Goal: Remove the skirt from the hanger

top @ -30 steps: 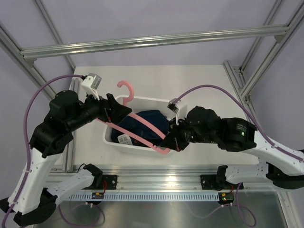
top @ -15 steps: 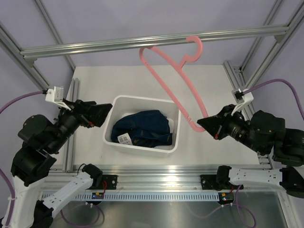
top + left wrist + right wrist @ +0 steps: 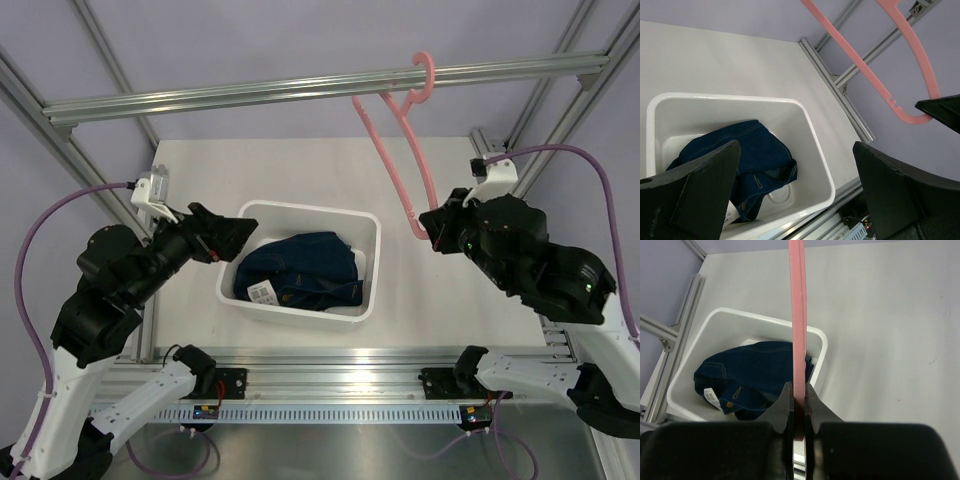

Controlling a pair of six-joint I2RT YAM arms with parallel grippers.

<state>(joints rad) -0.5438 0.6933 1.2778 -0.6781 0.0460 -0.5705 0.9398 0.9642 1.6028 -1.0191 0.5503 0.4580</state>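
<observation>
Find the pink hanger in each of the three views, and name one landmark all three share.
Top external: upper right of centre, the hanger, hook by the metal bar, low end in the right gripper.
Left wrist: top right, crossing diagonally.
Right wrist: a vertical strip down the centre, edge-on.
Shared landmark: the white bin holding the skirt.

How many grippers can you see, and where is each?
2. The left gripper hangs open at the bin's left side. The right gripper, right of the bin, is shut on the hanger. None seem hidden.
</observation>
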